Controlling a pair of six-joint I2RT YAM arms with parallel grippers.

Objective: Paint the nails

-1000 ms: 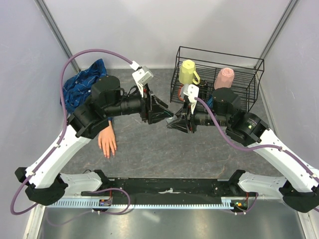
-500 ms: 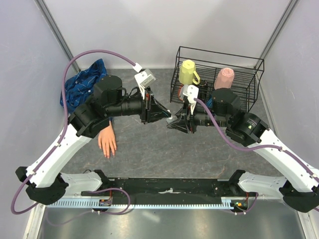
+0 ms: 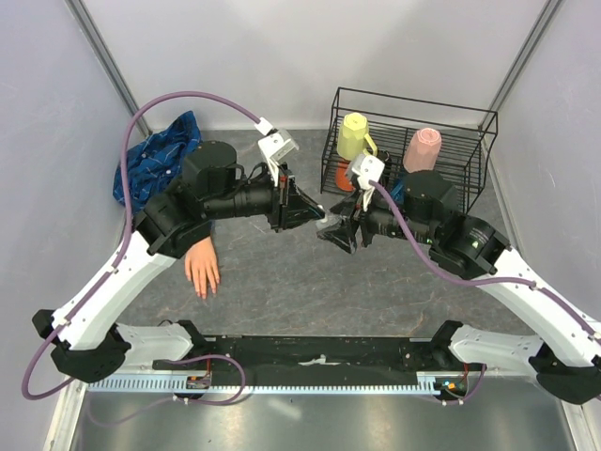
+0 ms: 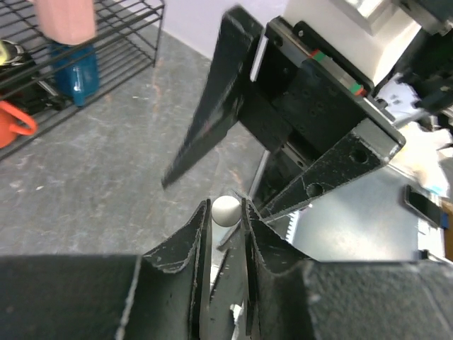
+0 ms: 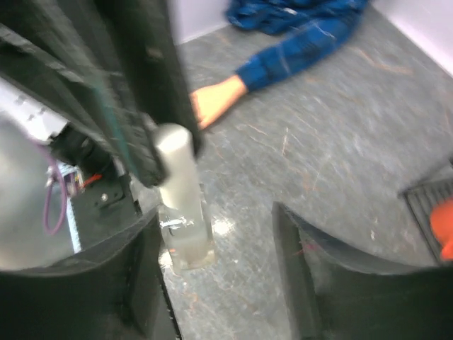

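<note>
Your left end effector (image 4: pixel 226 212) is closed tight on the white cap (image 4: pixel 226 210) of a small bottle (image 5: pixel 185 237), which is held in the air above the middle of the bench (image 3: pixel 282 282). Your right end effector (image 5: pixel 216 212) faces it from the right with its fingers (image 5: pixel 311 283) spread wide on either side of the bottle's clear body, gripping nothing. The bottle sits close to one finger, but you cannot tell whether they touch, and its base is clear of the bench.

The nails (image 3: pixel 203 289) are on the fingertips of a pale peach mannequin hand (image 3: pixel 202 266). It lies flat toward the left edge of the bench, its fingers pointing at the near edge and its wrist under your left arm. The nails are too small to make out, and are well apart from the bottle. A blue plaid sleeve (image 3: pixel 155 160) runs from the wrist toward the back-left corner. A black wire rack (image 3: pixel 413 103) stands at the back-right corner.
</note>
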